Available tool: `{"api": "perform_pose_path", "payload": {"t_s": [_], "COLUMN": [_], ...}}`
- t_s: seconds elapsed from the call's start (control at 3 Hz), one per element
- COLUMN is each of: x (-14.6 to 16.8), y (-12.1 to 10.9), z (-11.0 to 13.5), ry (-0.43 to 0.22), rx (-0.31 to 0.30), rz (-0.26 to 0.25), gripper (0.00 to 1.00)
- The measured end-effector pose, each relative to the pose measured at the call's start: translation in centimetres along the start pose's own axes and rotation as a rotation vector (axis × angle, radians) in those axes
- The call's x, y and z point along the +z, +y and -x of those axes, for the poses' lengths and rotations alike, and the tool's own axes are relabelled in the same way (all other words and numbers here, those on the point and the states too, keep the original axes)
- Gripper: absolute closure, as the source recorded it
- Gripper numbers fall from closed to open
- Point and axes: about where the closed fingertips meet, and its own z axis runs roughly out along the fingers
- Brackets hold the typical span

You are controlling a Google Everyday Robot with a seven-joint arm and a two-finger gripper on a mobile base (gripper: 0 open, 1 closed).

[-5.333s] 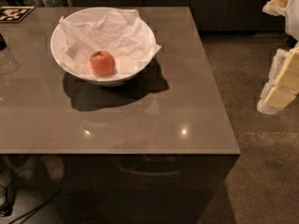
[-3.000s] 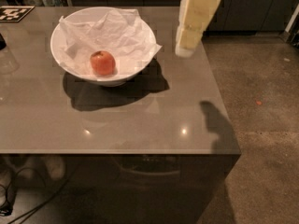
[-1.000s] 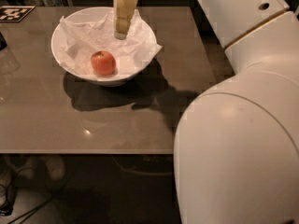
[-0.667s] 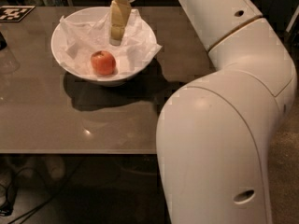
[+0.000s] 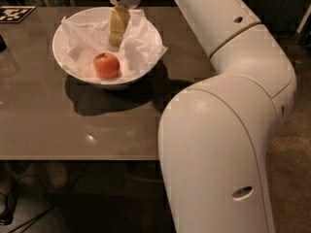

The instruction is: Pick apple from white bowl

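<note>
The reddish-orange apple [image 5: 107,65] lies in the large white bowl [image 5: 68,67], on crumpled white paper, toward the bowl's near side. The bowl stands at the far left of the brown table [image 5: 58,125]. My gripper [image 5: 115,40] hangs down over the bowl's middle, just behind and slightly right of the apple, a short way above it. My white arm [image 5: 228,110] reaches in from the right and fills much of the view.
A black-and-white marker tag [image 5: 13,13] lies at the table's far left corner. A dark object [image 5: 2,43] sits at the left edge. The table's near edge runs across the middle of the view, with dark floor and cables [image 5: 9,212] below.
The arm has swung in from the right, across the table to over the bowl. In the last second the gripper has shifted slightly left and down toward the apple. The apple has not moved.
</note>
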Motion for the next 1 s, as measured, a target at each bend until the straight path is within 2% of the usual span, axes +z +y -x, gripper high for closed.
{"api": "perform_pose_path", "payload": {"t_s": [0.33,1.0], "x": [2.9,6.5], "y": [0.2,2.0], "z": [-0.1,-0.9], "ry": [-0.025,-0.078], "rx": [0.027,0.074], "rz": [0.04,0.102], "gripper": [0.0,0.0]}}
